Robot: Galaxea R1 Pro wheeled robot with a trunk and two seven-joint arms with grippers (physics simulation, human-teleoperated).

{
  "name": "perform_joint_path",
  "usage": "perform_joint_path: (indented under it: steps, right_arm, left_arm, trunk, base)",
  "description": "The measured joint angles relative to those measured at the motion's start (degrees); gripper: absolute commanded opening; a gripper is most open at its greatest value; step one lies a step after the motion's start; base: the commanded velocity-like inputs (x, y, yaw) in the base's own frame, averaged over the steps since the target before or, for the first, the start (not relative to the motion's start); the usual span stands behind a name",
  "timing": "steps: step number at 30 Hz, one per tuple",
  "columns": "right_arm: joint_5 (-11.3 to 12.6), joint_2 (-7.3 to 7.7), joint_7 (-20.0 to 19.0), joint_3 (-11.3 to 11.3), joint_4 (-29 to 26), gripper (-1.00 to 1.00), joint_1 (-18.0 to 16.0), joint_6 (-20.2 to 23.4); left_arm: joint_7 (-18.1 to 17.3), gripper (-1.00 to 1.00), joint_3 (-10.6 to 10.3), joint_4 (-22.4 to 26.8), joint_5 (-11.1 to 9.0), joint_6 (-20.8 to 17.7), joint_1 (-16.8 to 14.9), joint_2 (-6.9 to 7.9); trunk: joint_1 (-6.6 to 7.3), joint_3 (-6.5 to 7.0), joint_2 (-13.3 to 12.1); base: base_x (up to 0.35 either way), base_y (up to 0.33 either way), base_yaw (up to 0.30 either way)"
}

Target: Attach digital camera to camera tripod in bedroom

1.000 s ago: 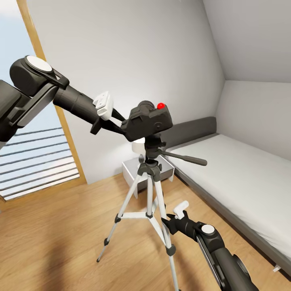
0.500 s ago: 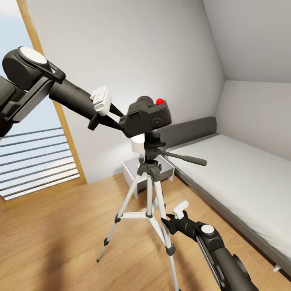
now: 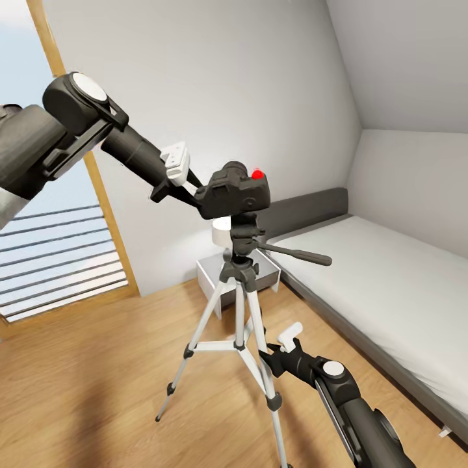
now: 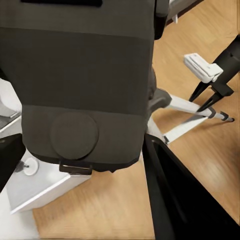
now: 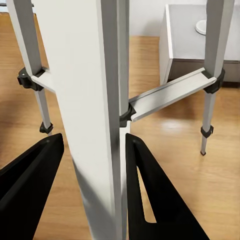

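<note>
Camera at frame centre, seated on tripod head, clamped by left gripper. Right gripper, lower centre, fingers either side of a tripod leg; contact cannot tell.

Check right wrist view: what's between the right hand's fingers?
A silver-white leg of the camera tripod stands between the right hand fingers, seen in the right wrist view.

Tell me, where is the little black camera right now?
In the head view, the digital camera sits at the middle, right on top of the camera tripod, held by the left claw, in front of the white wall.
</note>
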State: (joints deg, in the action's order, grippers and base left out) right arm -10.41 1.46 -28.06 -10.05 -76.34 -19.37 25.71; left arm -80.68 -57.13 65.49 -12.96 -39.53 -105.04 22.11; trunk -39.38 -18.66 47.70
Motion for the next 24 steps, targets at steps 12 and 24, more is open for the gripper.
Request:
perform_joint_path:
  steps: [12,24]
  right_arm:
    - [-0.02,0.01,0.0,-0.05,-0.07,-1.0,0.0,0.02]
    - [-0.05,0.01,0.0,-0.07,-0.07,-1.0,0.01,0.0]
  left_arm:
    - [-2.45,-1.0,-1.53,-8.33,3.97,8.65,-1.05,-3.47]
    - [-2.69,-1.0,-1.03,-8.76,3.8,10.81,-1.83,-3.45]
  trunk:
    - [0.0,0.0,0.0]
    - [0.0,0.0,0.01]
  base:
    - [0.0,0.0,0.0]
    - [0.0,0.0,0.0]
